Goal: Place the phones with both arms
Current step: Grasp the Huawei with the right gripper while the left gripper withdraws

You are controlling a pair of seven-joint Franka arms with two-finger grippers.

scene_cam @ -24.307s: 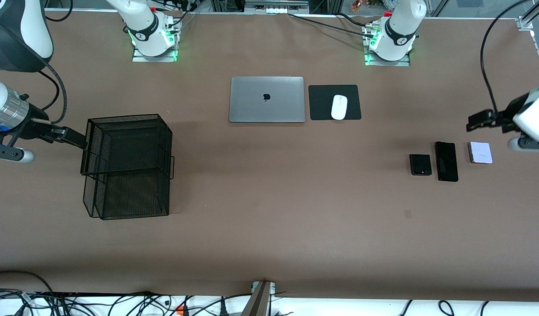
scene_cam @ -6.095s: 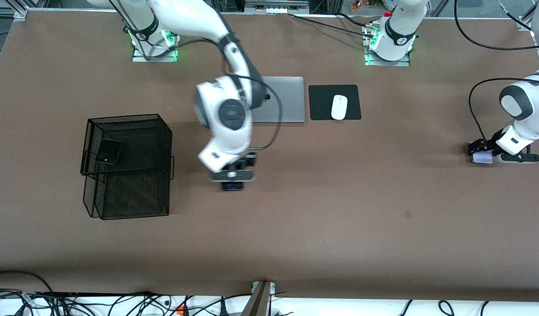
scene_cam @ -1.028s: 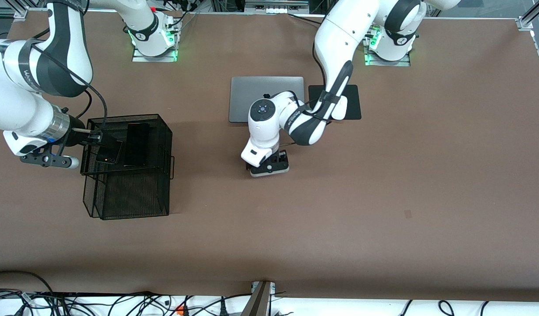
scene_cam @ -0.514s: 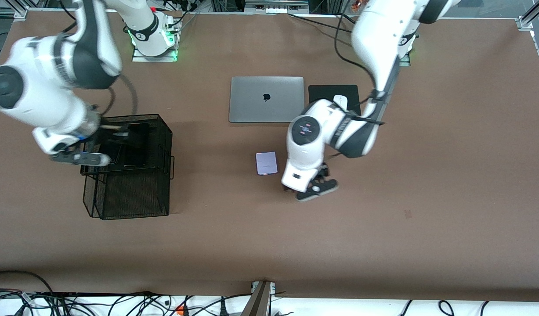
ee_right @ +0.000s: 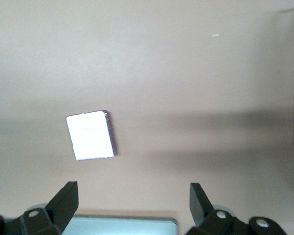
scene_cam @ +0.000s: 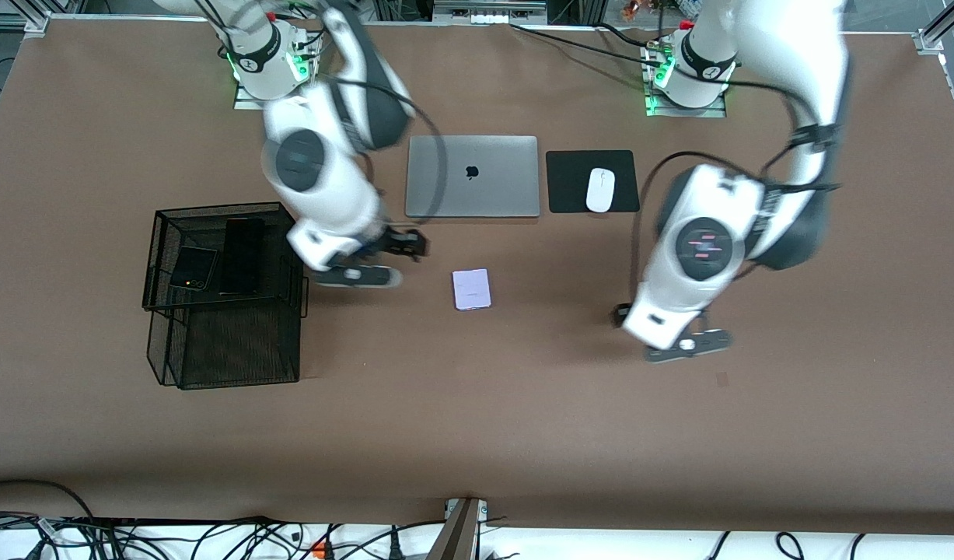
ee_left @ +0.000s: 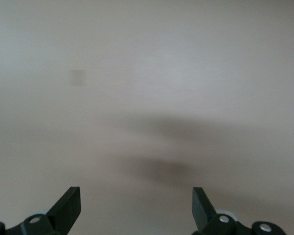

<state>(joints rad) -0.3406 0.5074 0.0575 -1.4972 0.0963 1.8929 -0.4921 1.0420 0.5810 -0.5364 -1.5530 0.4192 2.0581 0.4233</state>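
the lilac phone [scene_cam: 472, 289] lies flat on the bare table [scene_cam: 523, 420], nearer to the front camera than the laptop [scene_cam: 472, 176] and outside both my pairs of jaws. my right gripper [scene_cam: 395, 253] hangs over the table between the mesh basket [scene_cam: 224, 311] and the laptop's near edge, jaws spread wide with nothing in them; in my right wrist view the phone [ee_right: 90, 134] shows pale ahead of the fingers [ee_right: 66, 198], apart from them. my left gripper [scene_cam: 679, 342] hangs over open table toward the left arm's end from the laptop, jaws also released and empty.

the small black folded phone [scene_cam: 193, 267] and the long black slab [scene_cam: 242, 255] lie side by side on the basket's upper tier, the slab the closer of the two to the laptop.

both arms are blurred in the front view, and my forearms hide most of each gripper there. only the wrist views show the finger gaps plainly. the left wrist view gives just bare table [ee_left: 152, 88] between my fingers [ee_left: 68, 205]. the mouse [scene_cam: 600, 189] on its black pad [scene_cam: 570, 183], beside the laptop, shows only from the front.
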